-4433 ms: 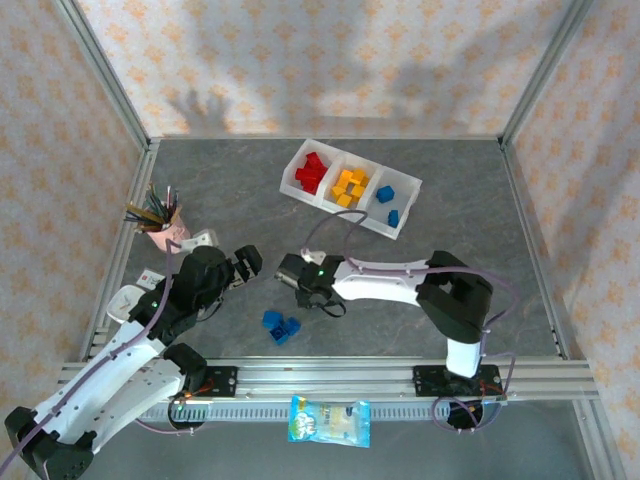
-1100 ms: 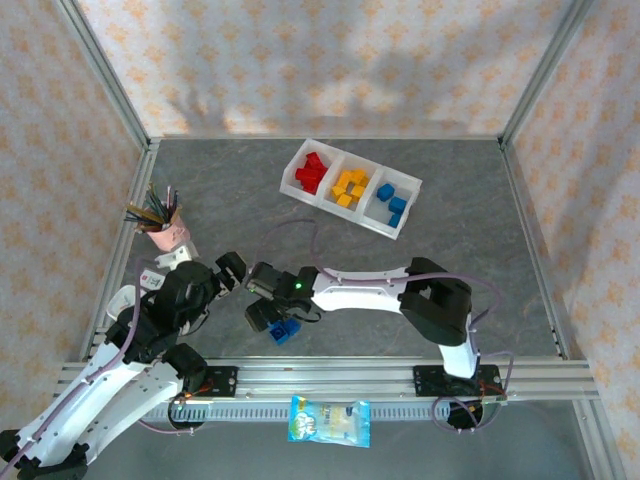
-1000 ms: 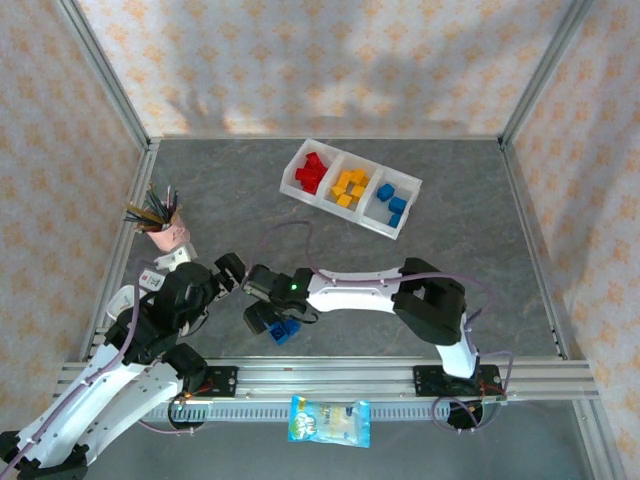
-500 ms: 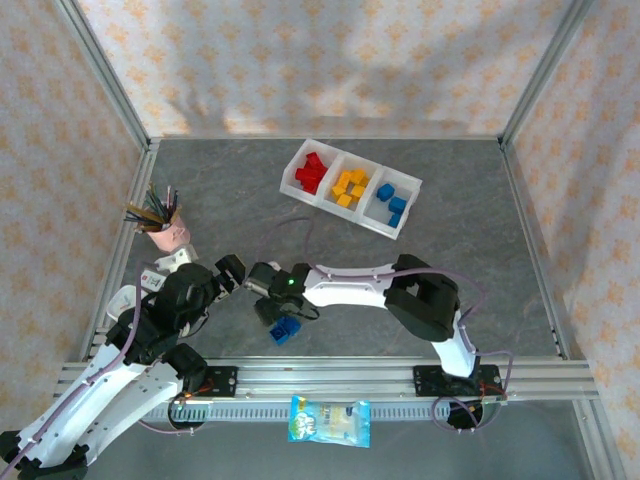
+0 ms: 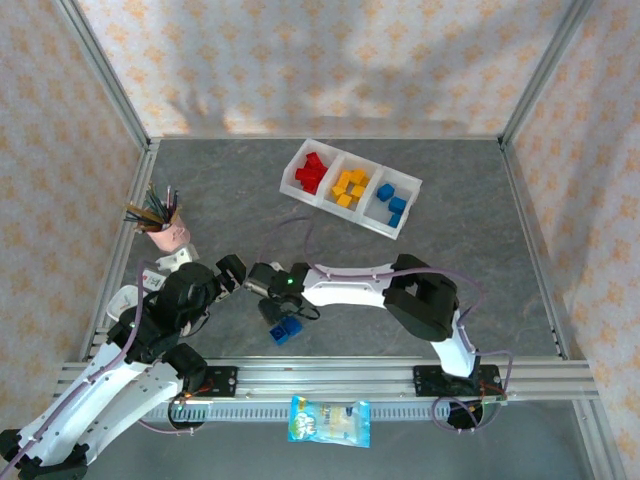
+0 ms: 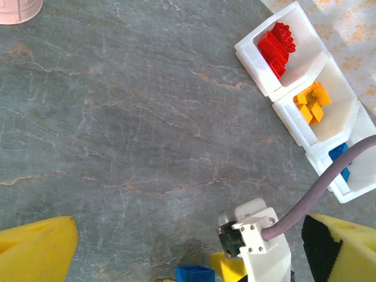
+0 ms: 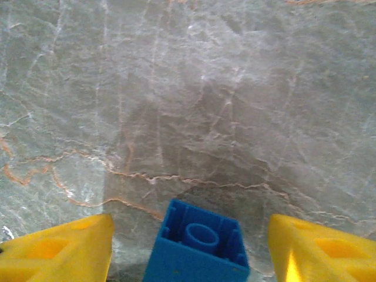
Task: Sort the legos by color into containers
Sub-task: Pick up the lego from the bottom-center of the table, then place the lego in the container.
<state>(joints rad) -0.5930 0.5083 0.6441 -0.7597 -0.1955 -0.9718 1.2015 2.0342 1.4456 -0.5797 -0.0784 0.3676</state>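
Note:
A blue lego (image 7: 197, 244) lies hollow side up on the grey table between the yellow fingers of my right gripper (image 7: 189, 230). The gripper is open, with a gap on each side of the brick. From above, the right gripper (image 5: 275, 311) stands over this blue lego (image 5: 285, 331) near the front edge. My left gripper (image 5: 232, 271) hovers open just to its left, holding nothing; its wrist view shows the same blue lego (image 6: 195, 274). The white containers (image 5: 302, 158) at the back hold red, orange and blue legos, one colour in each compartment.
A pink pen cup (image 5: 166, 229) stands at the left. White objects (image 5: 172, 261) lie beside the left arm. A snack bag (image 5: 330, 421) sits in front of the rail. Metal frame posts and patterned walls surround the table.
My right arm reached from mid-table to the front left, and over the last second its gripper shifted slightly right over the blue lego. The tray's blue compartment gained a brick. The left arm barely moved.

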